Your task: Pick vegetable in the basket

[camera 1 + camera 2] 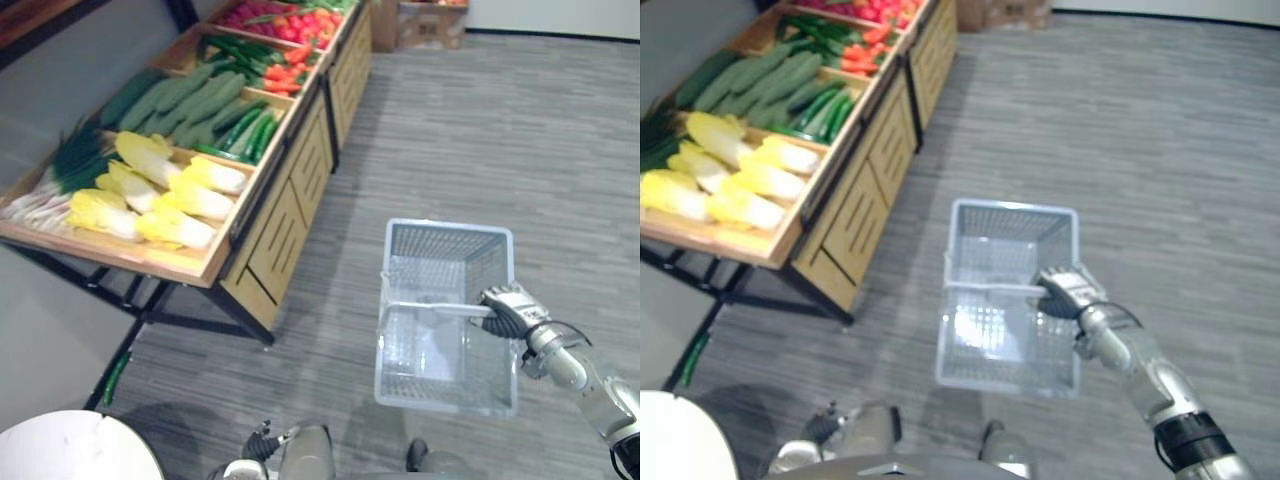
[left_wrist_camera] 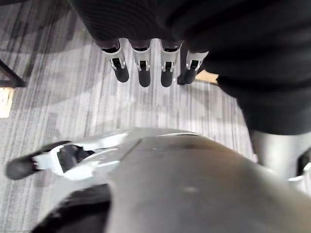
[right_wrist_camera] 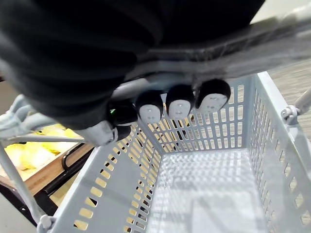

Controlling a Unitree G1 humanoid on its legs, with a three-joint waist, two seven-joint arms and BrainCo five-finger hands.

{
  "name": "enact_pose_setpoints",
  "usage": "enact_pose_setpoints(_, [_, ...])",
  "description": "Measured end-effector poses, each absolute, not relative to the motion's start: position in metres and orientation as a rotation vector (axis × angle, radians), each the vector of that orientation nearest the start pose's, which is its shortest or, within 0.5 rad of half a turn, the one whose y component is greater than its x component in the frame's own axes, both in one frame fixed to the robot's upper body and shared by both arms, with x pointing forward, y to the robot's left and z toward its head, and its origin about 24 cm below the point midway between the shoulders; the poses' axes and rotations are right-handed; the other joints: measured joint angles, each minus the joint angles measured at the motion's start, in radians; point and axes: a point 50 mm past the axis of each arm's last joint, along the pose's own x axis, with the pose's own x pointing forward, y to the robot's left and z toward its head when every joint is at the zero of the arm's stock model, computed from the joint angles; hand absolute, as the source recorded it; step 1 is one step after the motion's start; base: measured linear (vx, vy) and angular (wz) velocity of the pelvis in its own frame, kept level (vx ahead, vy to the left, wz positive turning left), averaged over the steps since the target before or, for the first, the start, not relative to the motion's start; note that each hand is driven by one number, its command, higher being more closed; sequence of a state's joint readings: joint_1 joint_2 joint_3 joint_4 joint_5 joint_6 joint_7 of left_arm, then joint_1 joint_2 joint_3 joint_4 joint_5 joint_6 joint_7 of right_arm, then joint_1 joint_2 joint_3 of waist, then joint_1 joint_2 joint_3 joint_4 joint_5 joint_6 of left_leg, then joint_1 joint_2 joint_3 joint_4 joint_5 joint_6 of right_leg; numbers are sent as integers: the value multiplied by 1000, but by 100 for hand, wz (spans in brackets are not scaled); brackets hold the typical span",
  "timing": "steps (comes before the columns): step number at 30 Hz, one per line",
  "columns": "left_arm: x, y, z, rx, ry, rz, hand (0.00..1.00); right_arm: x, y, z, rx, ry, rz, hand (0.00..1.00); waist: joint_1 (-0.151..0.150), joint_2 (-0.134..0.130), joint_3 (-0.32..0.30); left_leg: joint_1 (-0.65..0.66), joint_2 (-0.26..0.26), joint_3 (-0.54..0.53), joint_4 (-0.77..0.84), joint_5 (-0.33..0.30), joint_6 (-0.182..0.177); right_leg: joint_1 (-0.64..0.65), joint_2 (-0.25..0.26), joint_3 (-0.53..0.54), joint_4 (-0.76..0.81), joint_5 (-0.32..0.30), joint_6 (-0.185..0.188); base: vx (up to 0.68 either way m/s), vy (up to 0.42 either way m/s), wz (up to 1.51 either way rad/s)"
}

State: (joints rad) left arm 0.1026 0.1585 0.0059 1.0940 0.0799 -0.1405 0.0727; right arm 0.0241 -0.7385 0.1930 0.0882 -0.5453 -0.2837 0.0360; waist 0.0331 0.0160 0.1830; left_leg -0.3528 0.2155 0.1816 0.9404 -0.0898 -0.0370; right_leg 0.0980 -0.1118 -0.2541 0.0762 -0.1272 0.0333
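- Pale grey plastic mesh makes up the basket [image 1: 448,228], which hangs over the grey striped floor [image 1: 520,120] to the right of the stand and apart from it.
- The right hand [image 1: 508,307] has its fingers [image 3: 179,102] curled round the basket's thin handle [image 1: 430,308]. In the right wrist view the pale tips fold back beneath the bar, and the thumb is hard to make out.
- The left hand [image 2: 144,68] shows in its own wrist view with fingers straight and relaxed, pointing at the floor and holding nothing.
- The vegetables lie on the sloping wooden stand [image 1: 290,200], except a long green one on the floor by its leg, and none in either hand:
- yellow-white cabbages [image 1: 170,190] in the nearest compartment, beside green onions [image 1: 60,170] whose stalks run off the picture's left edge;
- pale green cucumbers [image 1: 190,100] in the next compartment, with darker, slimmer green ones [image 1: 250,130] along its right side;
- orange-red pieces [image 1: 285,72] and red ones [image 1: 285,22] farther back (too small to tell what kind, and the farthest compartment is cut off at the top).
- A corner of the stand and some yellow cabbage also show past the basket's wall in the right wrist view.
- A white rounded shape [image 1: 70,445] sits at the lower left corner, cut off; what it is cannot be told.
- A cardboard box [image 1: 420,25] stands beyond the stand, partly out of frame.
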Motion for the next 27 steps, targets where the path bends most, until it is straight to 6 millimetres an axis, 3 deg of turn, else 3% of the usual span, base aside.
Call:
enact_pose_setpoints(2, [87, 217, -158, 243, 1050, 116, 0, 238, -230, 50, -1235, -83, 414, 100, 2, -3, 2, -26, -49, 87, -265, -4, 4, 35, -32, -24, -11, -35, 31, 362, 205, 33])
enact_pose_setpoints(3, [84, 215, -159, 241, 1062, 117, 0, 236, -230, 49, -1229, -79, 416, 100, 5, 10, -4, -9, -79, 118, -539, 33, -9, 70, -30, -34, -30, -56, 57, 354, 223, 19])
enact_pose_setpoints(4, [82, 214, -160, 239, 1068, 117, 0, 236, -230, 48, -1227, -77, 418, 100, 7, 15, -5, -4, -85, 118, -602, 51, -14, 78, -26, -35, -37, -61, 63, 444, 244, 9])
enact_pose_setpoints(5, [73, 212, -162, 231, 1097, 116, 0, 233, -230, 45, -1220, -70, 426, 100, 19, 46, -19, 26, -84, 110, -778, 154, 5, 107, 2, -29, -57, -77, 80, 399, 191, -2])
enact_pose_setpoints(6, [71, 213, -163, 230, 1109, 121, 0, 232, -227, 41, -1202, -59, 426, 100, 28, 44, -23, 33, -95, 116, -781, 195, 63, 121, 2, -19, -64, -87, 78, 470, 200, 13])
enact_pose_setpoints(7, [76, 217, -161, 237, 1094, 134, 0, 231, -223, 34, -1183, -43, 443, 100, 35, -3, -23, 0, -127, 127, -728, 130, 71, 116, -12, 21, -69, -84, 68, 438, 153, 22])
enact_pose_setpoints(8, [77, 218, -160, 233, 1086, 145, 0, 231, -224, 34, -1186, -41, 441, 100, 40, -9, -23, -19, -129, 134, -688, 109, 76, 119, -15, 30, -74, -72, 67, 508, 183, 16])
enact_pose_setpoints(9, [78, 219, -160, 225, 1088, 155, 0, 235, -225, 35, -1187, -41, 436, 100, 59, -8, -23, -35, -127, 147, -606, 65, 109, 133, -30, 48, -75, -53, 84, 431, 168, 9])
enact_pose_setpoints(10, [74, 220, -161, 222, 1102, 162, 0, 236, -223, 34, -1192, -40, 446, 100, 59, -9, -23, -29, -126, 182, -565, 39, 137, 154, -41, 61, -67, -42, 84, 402, 195, 8])
enact_pose_setpoints(12, [66, 220, -162, 222, 1125, 166, 0, 235, -220, 32, -1185, -37, 463, 100, 64, -13, -23, 21, -131, 223, -563, -29, 150, 153, -63, 97, 16, -37, 86, 380, 205, 3])
enact_pose_setpoints(13, [59, 220, -164, 221, 1143, 168, 0, 234, -216, 30, -1178, -45, 481, 100, 69, -28, -33, 55, -150, 235, -595, -51, 139, 121, -84, 118, 109, -35, 89, 309, 167, -22])
enact_pose_setpoints(15, [51, 223, -164, 224, 1165, 177, 0, 233, -208, 26, -1154, -46, 495, 100, 78, -56, -47, 126, -189, 253, -685, -50, 137, 5, -124, 167, 364, -4, 144, 276, 135, -17])
enact_pose_setpoints(16, [46, 227, -164, 237, 1177, 176, 0, 231, -203, 21, -1136, -42, 505, 100, 74, -75, -45, 190, -212, 251, -743, -48, 134, -80, -142, 212, 566, 85, 255, 402, 150, 12])
enact_pose_setpoints(17, [42, 229, -164, 255, 1193, 167, 0, 230, -198, 16, -1113, -34, 512, 100, 58, -93, -47, 252, -231, 233, -783, -50, 132, -165, -139, 251, 772, 173, 263, 354, 101, 26])
enact_pose_setpoints(18, [39, 235, -163, 273, 1203, 168, 0, 230, -196, 15, -1104, -30, 514, 100, 52, -98, -47, 283, -240, 215, -799, -52, 130, -202, -138, 251, 876, 172, 260, 451, 91, 50])
enact_pose_setpoints(19, [38, 235, -163, 287, 1214, 156, 0, 229, -196, 13, -1103, -23, 517, 100, 47, -98, -46, 344, -248, 186, -821, -61, 133, -256, -133, 229, 1010, 147, 218, 313, 24, 56])
enact_pose_setpoints(21, [41, 234, -163, 293, 1213, 144, 0, 228, -197, 12, -1110, -18, 519, 100, 34, -85, -44, 414, -250, 136, -845, -66, 141, -319, -136, 164, 1057, 77, 102, 390, -5, 80])
enact_pose_setpoints(22, [45, 234, -163, 292, 1201, 144, 0, 228, -198, 12, -1114, -14, 520, 100, 20, -83, -45, 446, -249, 96, -860, -65, 140, -356, -140, 120, 1003, 31, 37, 408, -40, 95])
enact_pose_setpoints(24, [55, 232, -162, 284, 1175, 146, 0, 229, -200, 12, -1120, -11, 521, 100, 7, -76, -42, 465, -238, 24, -863, -64, 139, -393, -135, 82, 835, 1, 2, 353, -103, 117])
enact_pose_setpoints(25, [59, 231, -162, 276, 1165, 148, 0, 229, -200, 12, -1122, -7, 520, 100, 2, -75, -42, 469, -222, -11, -856, -64, 138, -400, -120, 86, 725, 0, 0, 433, -237, 140])
enact_pose_setpoints(26, [59, 229, -162, 267, 1164, 148, 0, 229, -201, 12, -1124, -4, 517, 100, 1, -56, -34, 474, -202, -55, -851, -64, 137, -400, -98, 123, 585, 2, 3, 426, -292, 151])
enact_pose_setpoints(27, [59, 228, -162, 248, 1167, 163, 0, 230, -201, 13, -1124, -10, 512, 100, 0, -59, -38, 481, -179, -105, -846, -65, 113, -394, -94, 194, 420, 19, 22, 426, -321, 135])
